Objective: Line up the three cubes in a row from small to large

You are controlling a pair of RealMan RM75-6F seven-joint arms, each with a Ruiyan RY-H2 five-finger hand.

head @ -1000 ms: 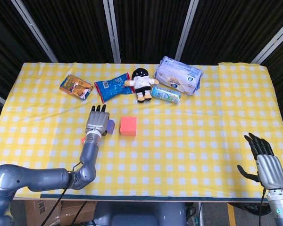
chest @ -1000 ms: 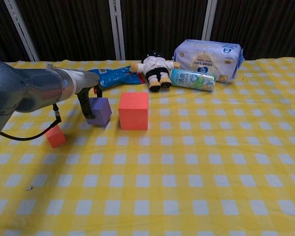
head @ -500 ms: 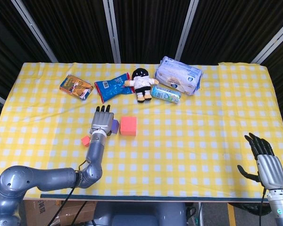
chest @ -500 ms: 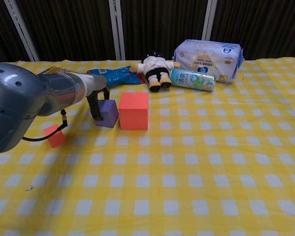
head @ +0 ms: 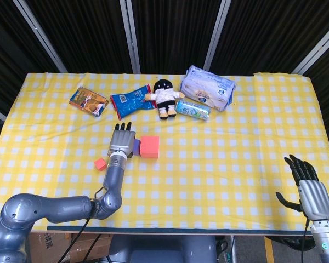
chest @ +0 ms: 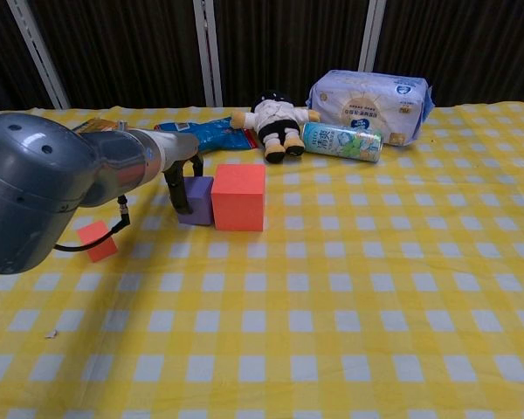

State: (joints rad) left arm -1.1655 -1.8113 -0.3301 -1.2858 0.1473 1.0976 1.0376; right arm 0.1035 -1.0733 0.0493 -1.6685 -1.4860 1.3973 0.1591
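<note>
The purple middle cube now stands against the left face of the large orange-red cube. My left hand is over the purple cube's left side, its dark fingers pressing against that cube. The small orange-red cube lies by itself to the left and nearer me, under my left forearm in the chest view. My right hand hangs open off the table's near right corner and shows only in the head view.
Along the back of the yellow checked table lie a snack box, a blue packet, a doll, a can and a tissue pack.
My left hand has pushed the purple cube rightwards across the cloth until it met the large cube. The small cube and my right hand have stayed put.
</note>
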